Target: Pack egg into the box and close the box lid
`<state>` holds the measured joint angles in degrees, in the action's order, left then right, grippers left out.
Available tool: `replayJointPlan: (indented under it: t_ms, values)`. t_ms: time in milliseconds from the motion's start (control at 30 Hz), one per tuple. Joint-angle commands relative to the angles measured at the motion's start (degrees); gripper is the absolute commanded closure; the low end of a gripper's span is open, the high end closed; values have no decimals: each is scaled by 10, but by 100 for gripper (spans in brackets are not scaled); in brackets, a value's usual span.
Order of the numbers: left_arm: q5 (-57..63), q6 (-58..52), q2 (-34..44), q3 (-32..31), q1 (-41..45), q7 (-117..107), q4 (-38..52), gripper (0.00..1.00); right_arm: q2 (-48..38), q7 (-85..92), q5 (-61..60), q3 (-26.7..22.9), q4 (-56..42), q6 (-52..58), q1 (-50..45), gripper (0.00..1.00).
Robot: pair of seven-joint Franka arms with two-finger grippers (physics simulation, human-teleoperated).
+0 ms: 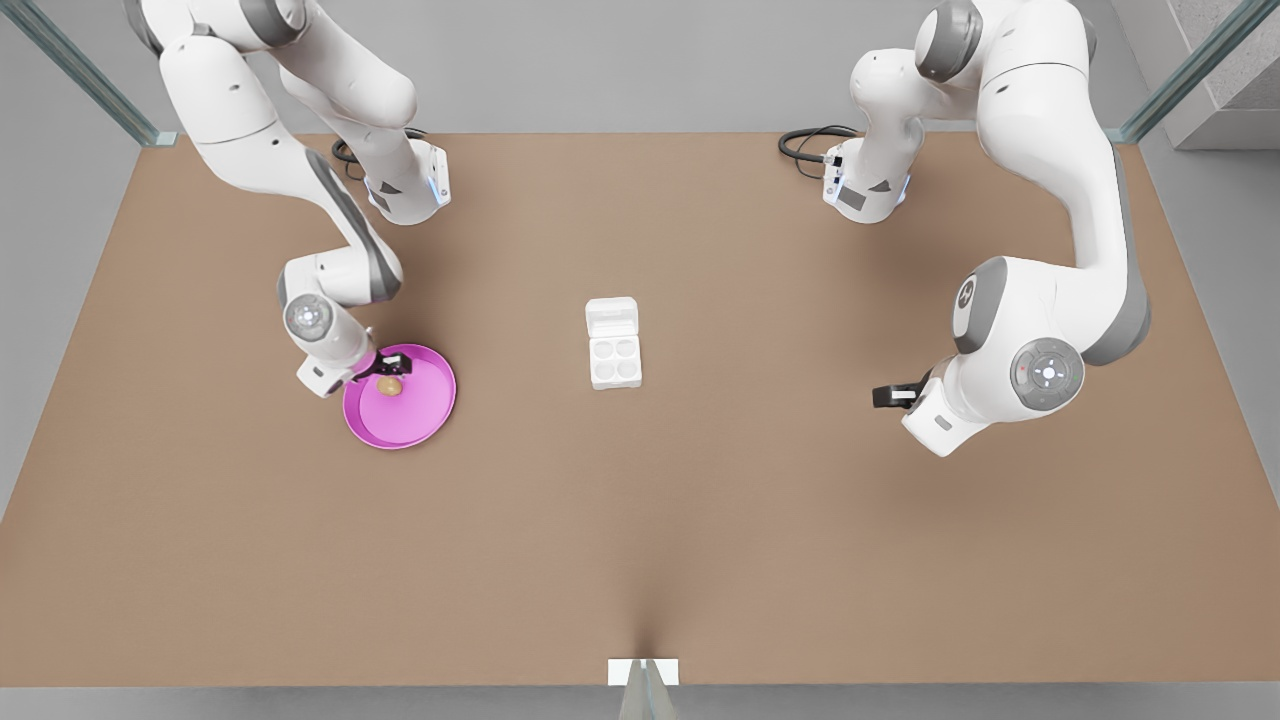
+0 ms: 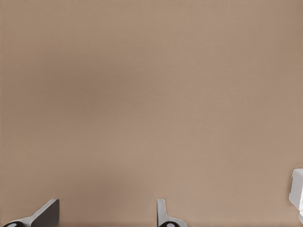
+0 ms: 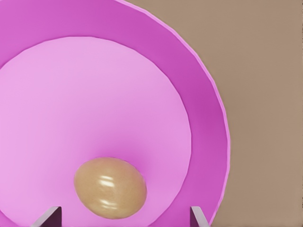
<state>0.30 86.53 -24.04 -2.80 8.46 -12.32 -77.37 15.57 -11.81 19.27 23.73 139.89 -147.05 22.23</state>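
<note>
A tan egg [image 1: 389, 386] [image 3: 110, 187] lies on the pink plate [image 1: 425, 412] [image 3: 94, 90] at the front view's left. My right gripper [image 1: 390, 371] [image 3: 123, 217] hovers low over it, open, one finger on each side and not touching it. At the table's middle stands the white box [image 1: 614, 362], its four cups bare, with the box lid [image 1: 611, 316] folded back open behind them. Over bare table at the front view's right, my left gripper [image 1: 885, 396] [image 2: 105, 215] waits open with nothing in it. A white edge of the box [image 2: 297, 194] shows in the left wrist view.
The brown table [image 1: 640, 520] stretches wide around the box and plate. Both arm bases stand at the far edge with black cables [image 1: 805, 145]. A small white marker [image 1: 643, 671] sits at the near edge.
</note>
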Motion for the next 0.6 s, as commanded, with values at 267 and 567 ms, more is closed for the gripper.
replayJointPlan:
  t_ms: [267, 567]
  values:
    - [2, 0, 0, 0, 2, -3, 0, 0, -1, 20, 3, 0, -1, -2, -1, 0]
    - [2, 5, 0, 0, 2, -2, 1, 0, 12, 14, 2, 0, -2, -1, -3, 0]
